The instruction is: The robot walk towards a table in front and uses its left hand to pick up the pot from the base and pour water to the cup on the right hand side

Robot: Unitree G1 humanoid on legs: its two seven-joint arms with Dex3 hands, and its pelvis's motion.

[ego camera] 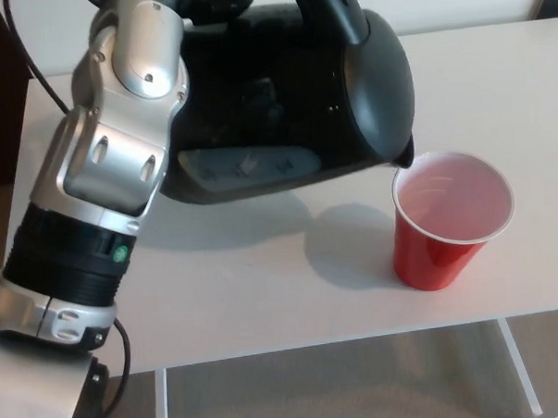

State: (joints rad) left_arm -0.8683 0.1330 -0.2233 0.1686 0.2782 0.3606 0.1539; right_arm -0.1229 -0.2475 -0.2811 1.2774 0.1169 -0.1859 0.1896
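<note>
The left arm is carrying the black electric kettle (pixel 292 88) tipped on its side above the white counter (pixel 264 284), spout reaching the left rim of the red plastic cup (pixel 451 215) for pouring, though the hand's grip is hidden.

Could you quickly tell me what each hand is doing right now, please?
Left hand: shut on the kettle, tipped on its side toward the red cup.
Right hand: not in view.
</note>
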